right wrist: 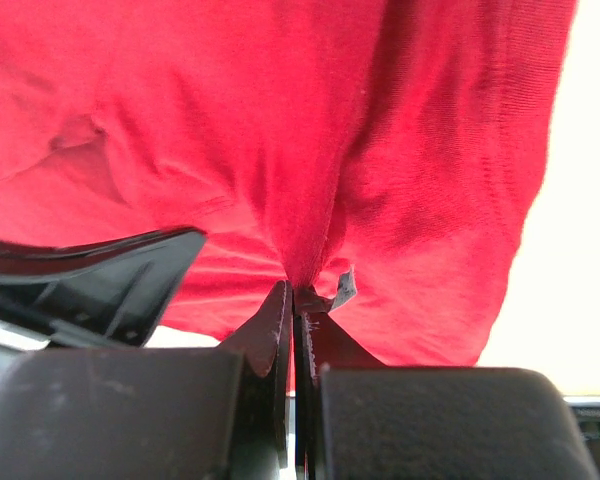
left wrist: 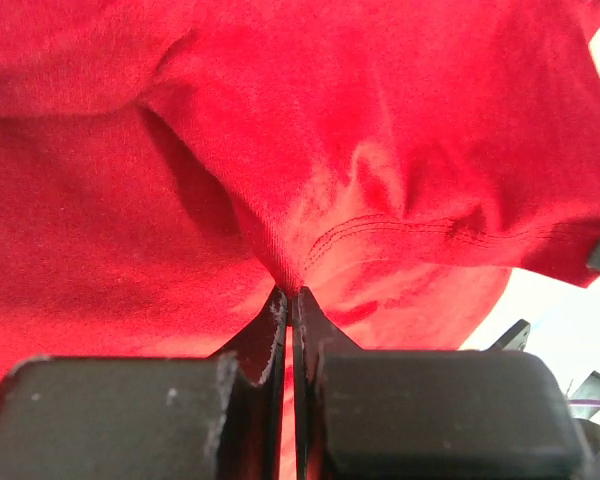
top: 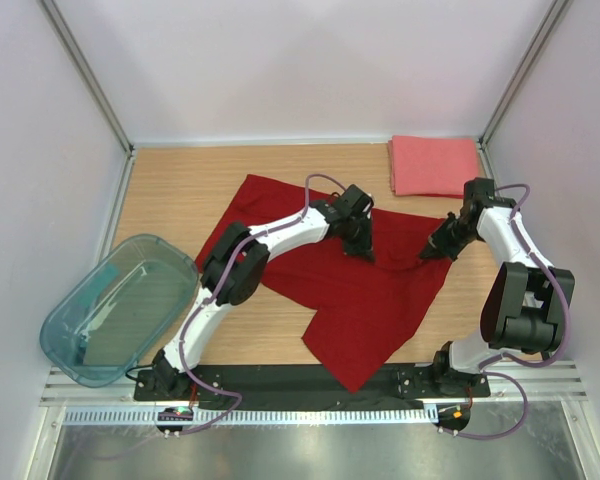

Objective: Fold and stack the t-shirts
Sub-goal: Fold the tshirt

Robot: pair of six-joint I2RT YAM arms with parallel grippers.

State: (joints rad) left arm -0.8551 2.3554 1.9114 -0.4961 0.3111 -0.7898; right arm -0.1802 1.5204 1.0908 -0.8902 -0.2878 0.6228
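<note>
Your left gripper point(top: 363, 250) is clamped on the dark red t-shirt point(top: 360, 300). In the left wrist view its jaws are pressed together at the tips point(left wrist: 292, 295) with a pinch of red cloth point(left wrist: 380, 150) caught between them, and the fabric puckers upward from that spot beside a line of stitching.

Your right gripper point(top: 427, 252) is clenched on the same shirt. In the right wrist view the tips point(right wrist: 292, 290) meet around a narrow fold of the red cloth point(right wrist: 230, 120). A small pale scrap point(right wrist: 342, 285) sticks out just beside them; you cannot tell what it is.

From above, the red shirt lies rumpled and unfolded across the middle of the wooden table point(top: 170, 190), running from the back left toward the front, where its nearest corner reaches the black mounting rail point(top: 280, 380). Both grippers sit on its rear half, the left near the centre and the right at its right edge.

The salmon-pink t-shirt point(top: 435, 165) lies folded to a flat rectangle in the table's far right corner, near the red shirt. The translucent teal bin point(top: 120, 310) sits at the left near corner.
</note>
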